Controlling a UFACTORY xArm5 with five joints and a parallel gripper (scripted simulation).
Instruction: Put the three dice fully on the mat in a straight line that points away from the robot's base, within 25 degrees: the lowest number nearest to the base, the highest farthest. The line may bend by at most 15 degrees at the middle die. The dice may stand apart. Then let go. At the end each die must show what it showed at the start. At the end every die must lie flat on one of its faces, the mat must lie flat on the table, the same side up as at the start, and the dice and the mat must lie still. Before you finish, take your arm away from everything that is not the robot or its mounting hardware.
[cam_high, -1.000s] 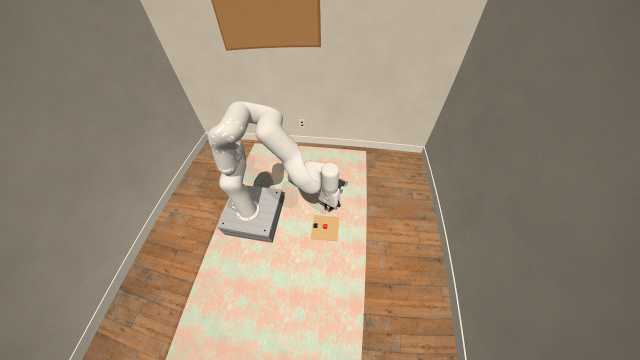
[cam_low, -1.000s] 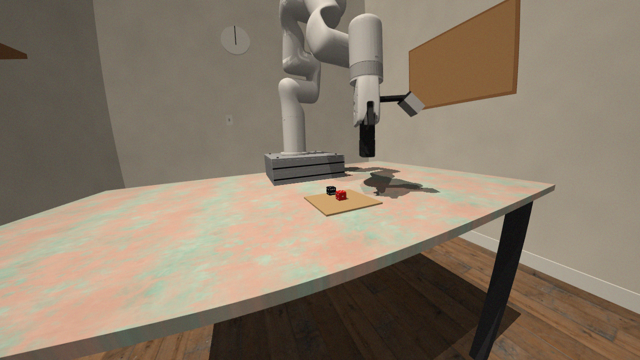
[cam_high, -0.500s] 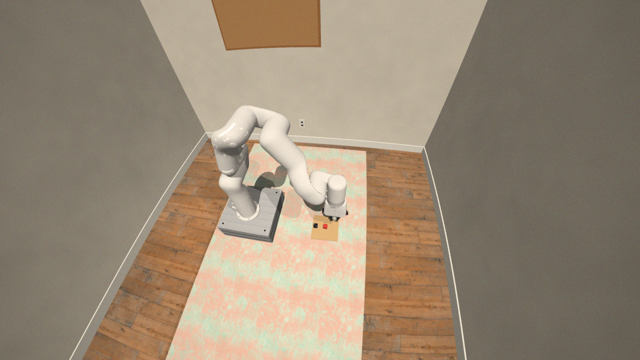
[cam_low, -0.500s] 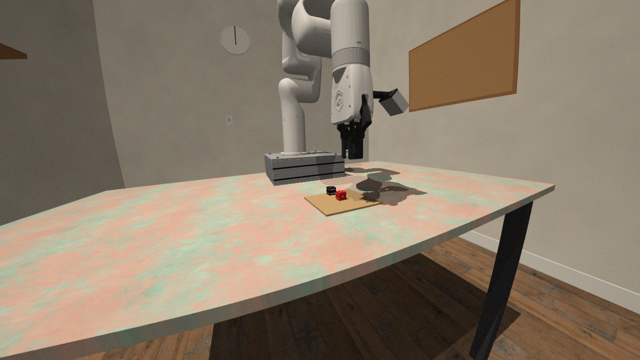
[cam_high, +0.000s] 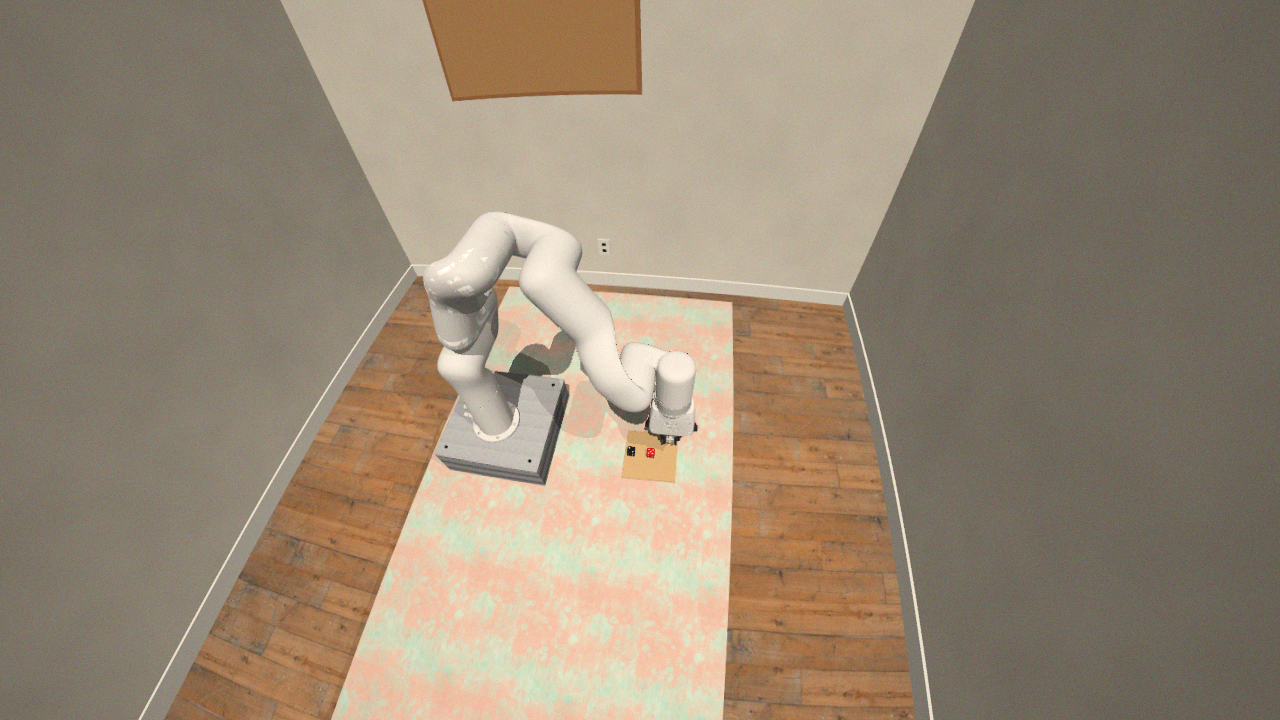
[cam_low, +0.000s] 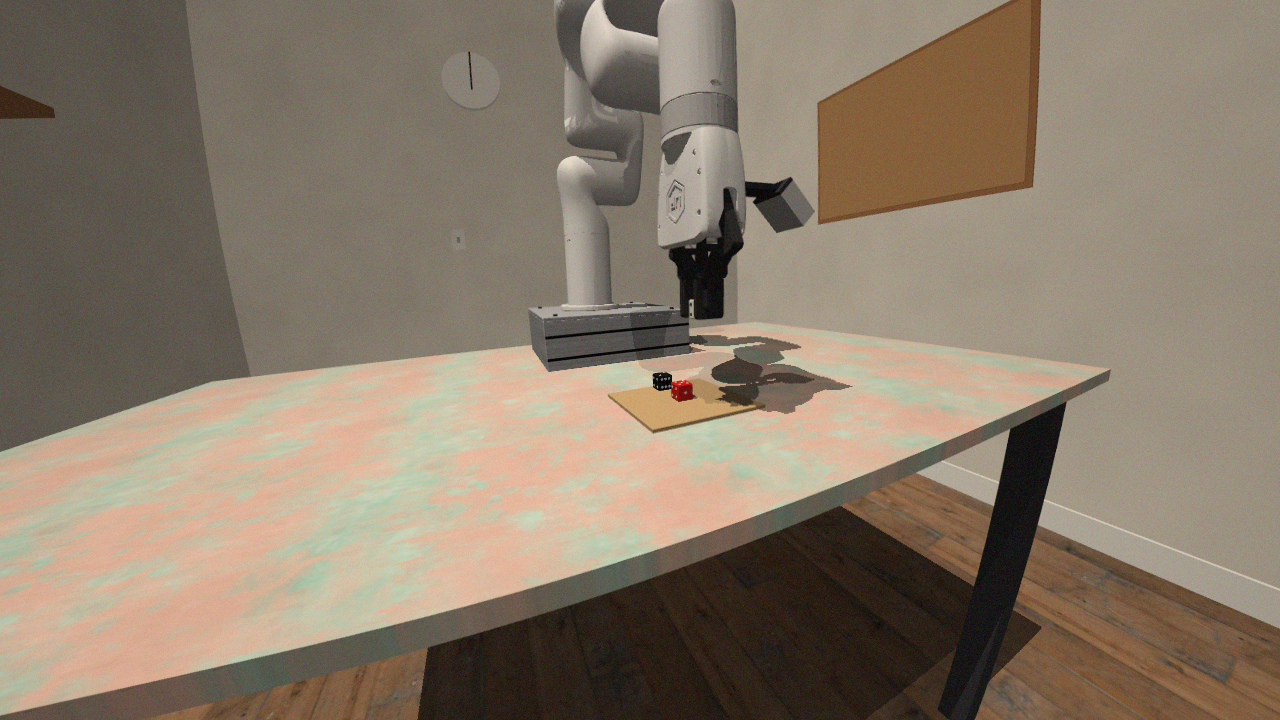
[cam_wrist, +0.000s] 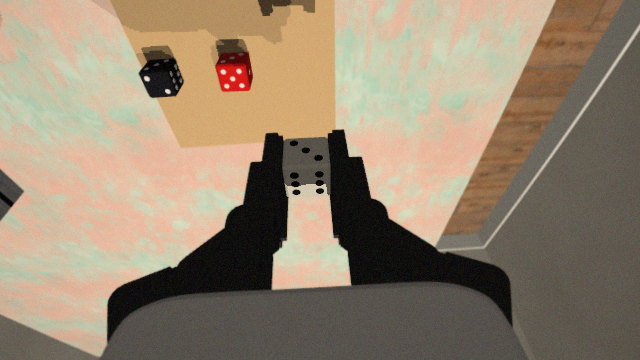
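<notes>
Black (cam_high: 631, 451) (cam_low: 661, 381) (cam_wrist: 161, 78) and red dice (cam_high: 650, 453) (cam_low: 682, 390) (cam_wrist: 234, 72) on tan mat (cam_high: 649, 470) (cam_low: 657, 417) (cam_wrist: 295, 85)

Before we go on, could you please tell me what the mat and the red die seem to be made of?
The mat looks like matte cork or thin board, judging by its even tan and shine-free surface. The red die is probably smooth plastic, given its solid colour and crisp white pips.

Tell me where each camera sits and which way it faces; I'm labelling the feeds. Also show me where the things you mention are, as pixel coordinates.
Top: high up, looking steeply down; arm and gripper (cam_high: 670, 439) show.
Exterior: beyond the table's near edge, looking across toward the base; arm and gripper (cam_low: 702, 313) show.
Wrist: on the gripper, looking past its fingers at the white die (cam_wrist: 306, 152).
Top and exterior share the mat (cam_high: 648, 470) (cam_low: 662, 416).
</notes>
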